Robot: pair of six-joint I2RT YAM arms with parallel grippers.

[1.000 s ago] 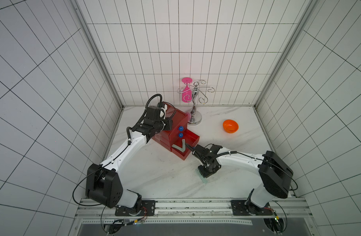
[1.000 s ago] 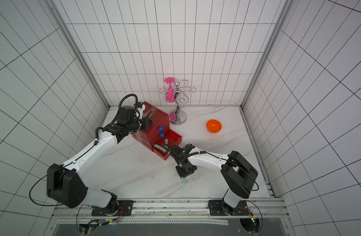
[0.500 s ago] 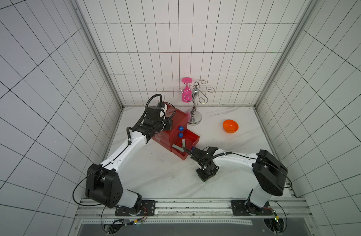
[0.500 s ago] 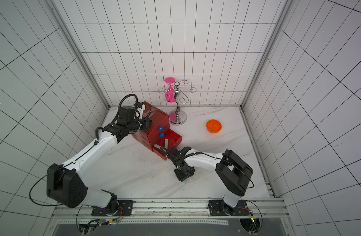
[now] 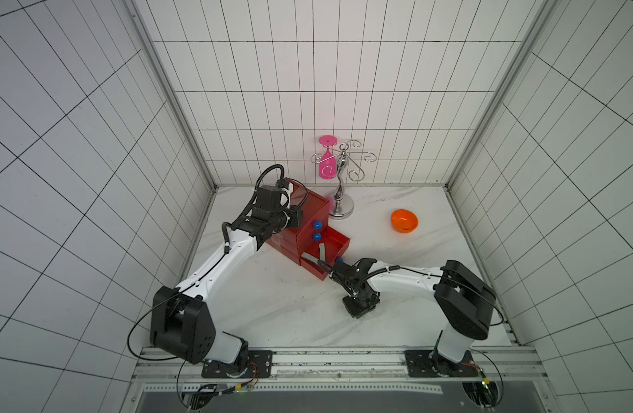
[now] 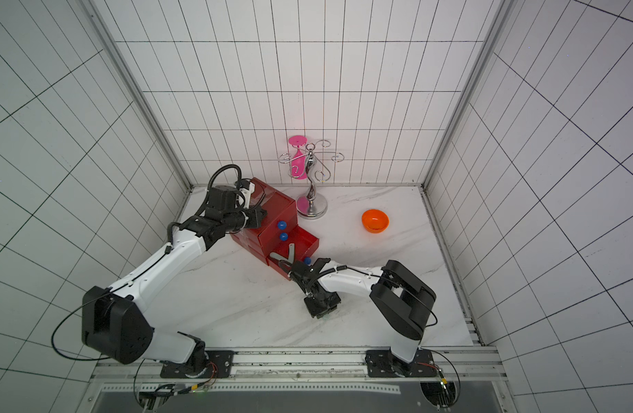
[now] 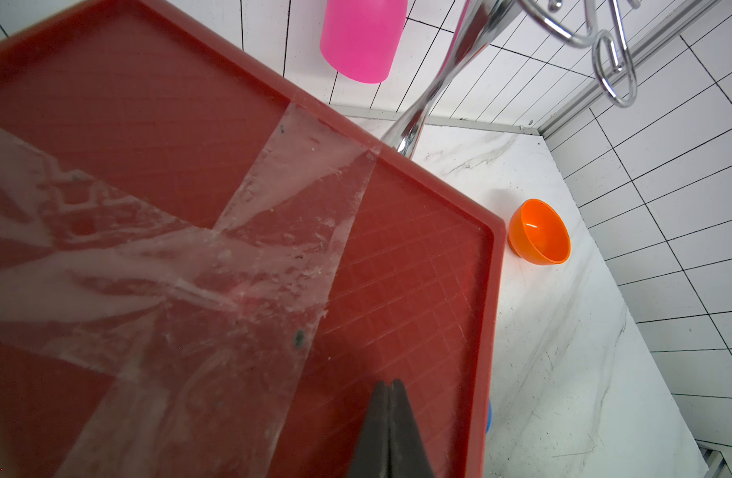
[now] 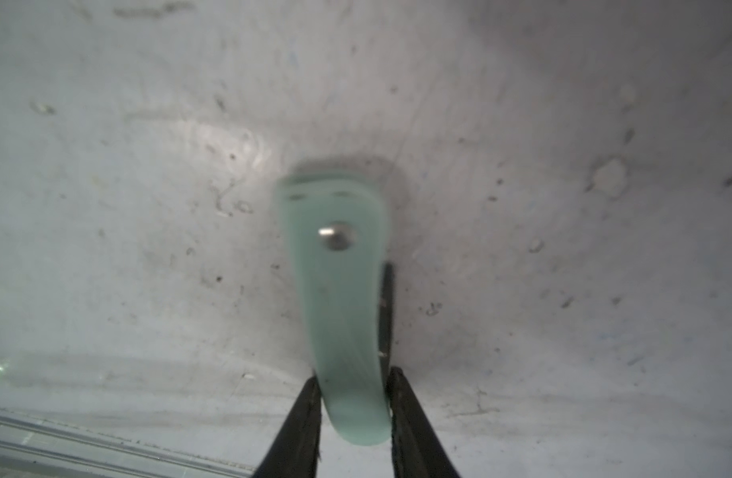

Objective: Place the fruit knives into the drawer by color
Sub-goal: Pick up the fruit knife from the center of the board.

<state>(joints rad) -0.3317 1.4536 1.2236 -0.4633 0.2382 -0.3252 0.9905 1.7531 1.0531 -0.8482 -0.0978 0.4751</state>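
Right gripper: pinching a mint-green flat plastic fruit knife at the white marble table, near centre.
Left gripper: closed tight, pressing the red translucent plastic three-drawer chest, far left.
Bottom drawer: standing open, holding grey-olive knives.

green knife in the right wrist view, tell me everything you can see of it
The green knife is a mint, matte plastic-looking strip, curved, with rounded ends, a silver rivet near its far end and a dark edge along one side. The right gripper pinches its near end; its blurred far end points toward the table.
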